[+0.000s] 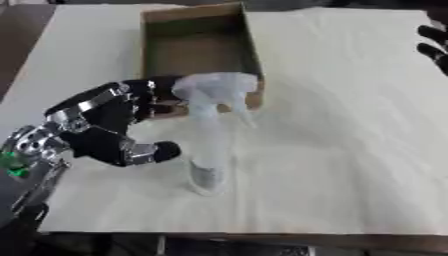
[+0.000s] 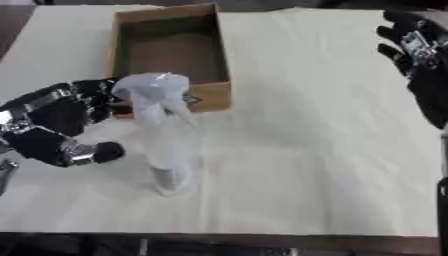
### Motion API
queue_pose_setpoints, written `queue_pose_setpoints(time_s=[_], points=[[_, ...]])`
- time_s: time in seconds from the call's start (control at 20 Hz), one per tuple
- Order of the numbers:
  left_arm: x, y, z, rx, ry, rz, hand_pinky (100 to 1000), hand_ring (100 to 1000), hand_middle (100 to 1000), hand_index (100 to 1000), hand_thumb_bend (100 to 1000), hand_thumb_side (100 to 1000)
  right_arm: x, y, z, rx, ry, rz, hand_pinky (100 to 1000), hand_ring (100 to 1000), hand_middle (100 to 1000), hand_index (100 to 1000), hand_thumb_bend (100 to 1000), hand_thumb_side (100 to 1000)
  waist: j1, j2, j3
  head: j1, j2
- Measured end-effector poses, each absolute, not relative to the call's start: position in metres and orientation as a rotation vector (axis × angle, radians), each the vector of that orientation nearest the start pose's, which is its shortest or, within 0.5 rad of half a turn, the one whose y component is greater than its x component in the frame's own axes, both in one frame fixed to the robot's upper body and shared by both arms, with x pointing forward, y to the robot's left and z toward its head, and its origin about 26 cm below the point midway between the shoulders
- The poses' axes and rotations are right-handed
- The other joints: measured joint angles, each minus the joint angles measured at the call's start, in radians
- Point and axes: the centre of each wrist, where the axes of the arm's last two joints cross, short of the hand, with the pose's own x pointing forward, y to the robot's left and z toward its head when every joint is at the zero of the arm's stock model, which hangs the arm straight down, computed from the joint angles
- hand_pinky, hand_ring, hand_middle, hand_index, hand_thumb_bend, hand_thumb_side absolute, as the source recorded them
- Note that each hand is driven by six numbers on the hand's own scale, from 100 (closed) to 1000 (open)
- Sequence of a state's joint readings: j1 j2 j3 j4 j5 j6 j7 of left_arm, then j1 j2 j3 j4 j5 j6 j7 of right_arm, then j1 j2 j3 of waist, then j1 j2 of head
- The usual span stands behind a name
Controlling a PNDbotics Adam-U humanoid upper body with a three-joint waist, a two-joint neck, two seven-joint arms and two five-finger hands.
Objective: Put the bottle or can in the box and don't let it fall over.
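A translucent white spray bottle (image 1: pixel 208 150) stands upright on the cream cloth, just in front of the near wall of an open cardboard box (image 2: pixel 208 100). Its trigger head (image 2: pixel 156 90) overlaps the box's front edge in both views. My left hand (image 1: pixel 105 125) is at the bottle's left side in a wide C shape, with the fingers (image 1: pixel 147 100) up beside the trigger head and the thumb (image 1: pixel 162 151) low by the body. A small gap shows between the hand and the bottle. My right hand (image 2: pixel 418 55) hangs open at the far right edge, away from everything.
The box's inside (image 1: pixel 194 52) holds nothing that I can see. The cream cloth (image 1: pixel 350 140) spreads wide to the right of the bottle. The table's front edge (image 1: pixel 245 235) runs close below the bottle's base.
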State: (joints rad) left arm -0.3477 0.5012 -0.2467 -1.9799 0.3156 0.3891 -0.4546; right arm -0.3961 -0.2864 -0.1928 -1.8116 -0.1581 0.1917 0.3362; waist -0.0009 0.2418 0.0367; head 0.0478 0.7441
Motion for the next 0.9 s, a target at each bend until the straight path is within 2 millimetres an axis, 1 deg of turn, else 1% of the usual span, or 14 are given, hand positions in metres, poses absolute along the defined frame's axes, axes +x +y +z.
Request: queue_pose_setpoints(time_s=[0.05, 0.3, 0.9], points=[[0.3, 0.225, 0.195, -0.46, -1.602, -0.965, 1000, 1000, 1000, 799, 488, 180, 0.334, -0.305, 0.198, 0.097, -1.996, 0.395, 1000, 1000, 1000, 869, 100, 581, 0.0, 0.0, 0.0, 0.001, 0.0], [0.3, 0.22, 0.196, -0.517, -1.575, -1.0, 1000, 1000, 1000, 802, 470, 200, 0.335, -0.304, 0.199, 0.099, -2.0, 0.4, 1000, 1000, 1000, 869, 100, 581, -0.001, 0.001, -0.002, 0.004, -0.002], [0.301, 0.213, 0.199, -0.579, -1.539, -1.06, 1000, 1000, 1000, 802, 467, 185, 0.335, -0.304, 0.2, 0.1, -2.003, 0.402, 1000, 1000, 1000, 870, 100, 581, -0.001, 0.004, -0.004, 0.013, -0.007]])
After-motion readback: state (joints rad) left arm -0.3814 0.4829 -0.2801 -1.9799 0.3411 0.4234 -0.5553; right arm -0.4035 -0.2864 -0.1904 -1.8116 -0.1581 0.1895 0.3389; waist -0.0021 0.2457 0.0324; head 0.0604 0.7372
